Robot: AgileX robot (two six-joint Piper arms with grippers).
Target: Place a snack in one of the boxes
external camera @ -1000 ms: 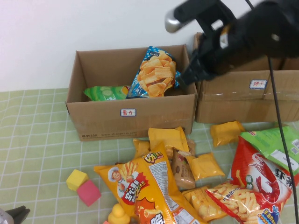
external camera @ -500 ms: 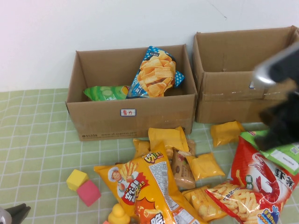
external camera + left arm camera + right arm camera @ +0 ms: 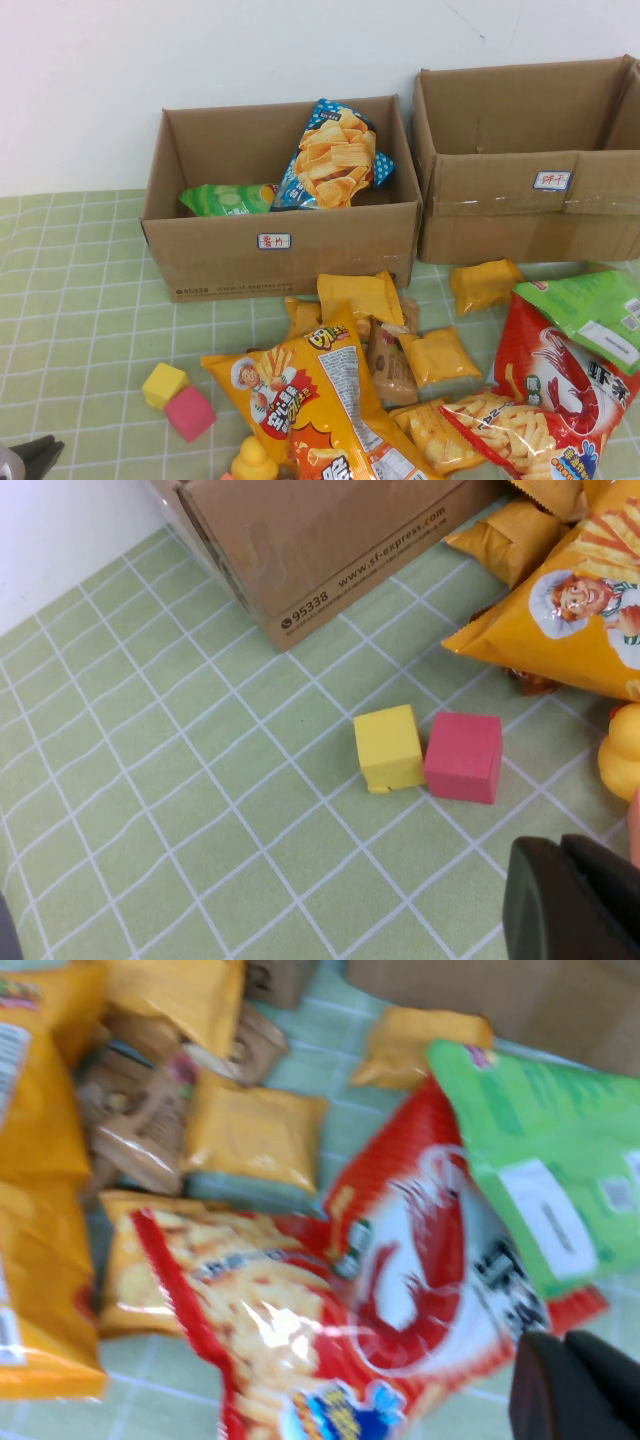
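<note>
With its fingers seemingly closed and empty, the right gripper (image 3: 575, 1385) should open above the red bag (image 3: 420, 1260), at four o'clock from the left box (image 3: 283, 245), while the left gripper (image 3: 570, 900), also seemingly closed, sits parked at seven o'clock.

Right gripper (image 3: 575, 1385) cut off and blurred, left gripper (image 3: 570, 900) cut off at frame edge

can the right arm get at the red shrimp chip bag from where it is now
Probably yes. The right gripper hangs well clear of the red bag, jaws shut. Only the green bag overlaps one edge; the rest lies bare. The left gripper sits parked by the blocks.
</note>
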